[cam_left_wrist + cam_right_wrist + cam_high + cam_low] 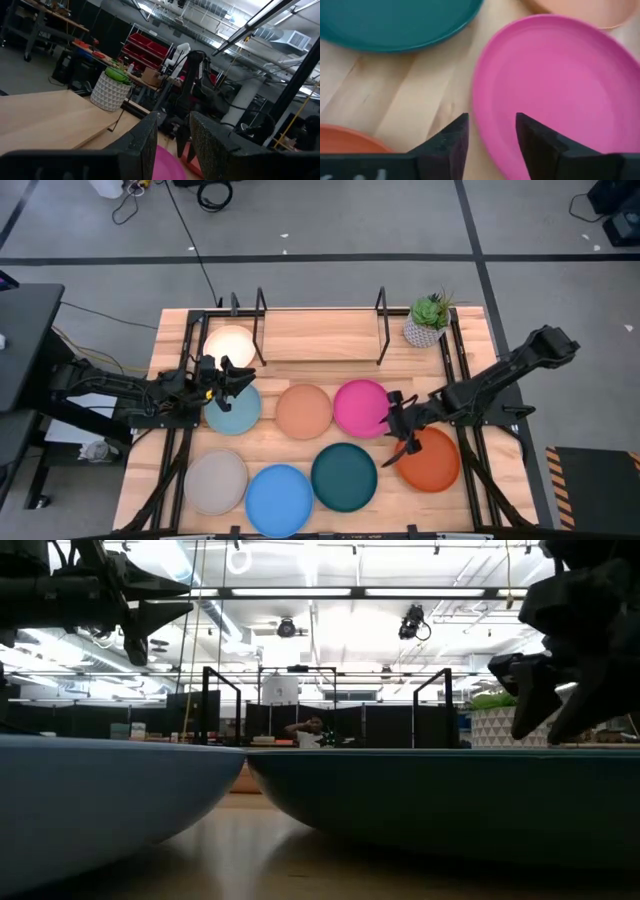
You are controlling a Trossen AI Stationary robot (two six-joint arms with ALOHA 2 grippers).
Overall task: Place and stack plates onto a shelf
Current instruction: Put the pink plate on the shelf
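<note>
Standing parted and holding nothing: right gripper (398,424), hovering over the gap between the magenta plate (362,408) and the orange plate (430,459), fingers (451,140) straddling the magenta plate's near edge in the right wrist view. Also parted and empty: left gripper (222,378), hanging above the pale blue plate (233,408), just in front of the shelf (318,336).

Lying on the table to the left of the shelf: cream plate (229,342), alone, outside the black uprights. Sitting flat on the table (300,442), in a back row: pale blue, peach plate (303,411), magenta; in a front row: grey-beige plate (215,481), bright blue plate (279,499), teal plate (344,475), orange. Nearly touching: teal and bright blue. Resting at the back right corner beside the shelf: potted plant (429,320) in a white patterned pot. Showing far off in the low view: a person (314,730).
</note>
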